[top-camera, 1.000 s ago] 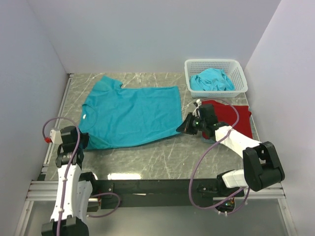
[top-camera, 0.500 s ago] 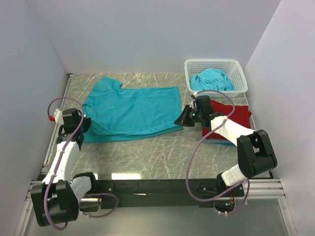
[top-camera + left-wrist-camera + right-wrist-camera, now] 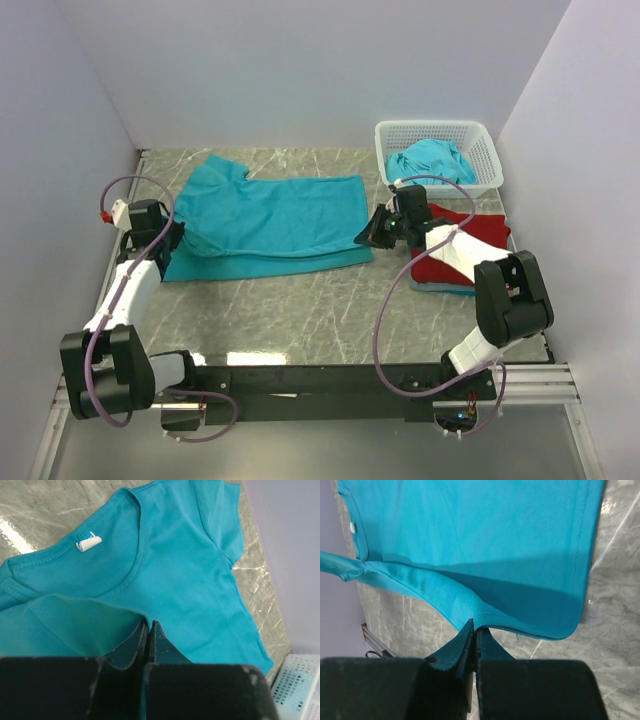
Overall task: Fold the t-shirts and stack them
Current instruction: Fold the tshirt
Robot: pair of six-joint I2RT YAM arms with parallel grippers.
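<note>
Both arms are working on the big teal t-shirt (image 3: 270, 215), which is spread across the left and middle of the worktop (image 3: 300, 320) with the collar on the left and the hem on the right.

The left gripper (image 3: 165, 240) is clamped shut on the near edge at the shoulder/sleeve end. In its wrist view there's a flap of fabric pinched right between the jaws, with the collar and label beyond it. The right gripper (image 3: 375, 232) is closed on the near hem corner at the other end.

My guess is that grabbing both ends of one long edge keeps it tight and straight, so it can go over toward the far side as a clean lengthwise fold instead of bunching. From the right wrist camera, the lifted edge throws a shadow on the cloth under it, so it's off the worktop.

The red t-shirt (image 3: 470, 240) lies on the right, just near of the white basket (image 3: 430, 128), which looks like the stack spot. A crumpled teal shirt (image 3: 430, 162) sits in the basket, not yet folded, so there's plenty left to do.
</note>
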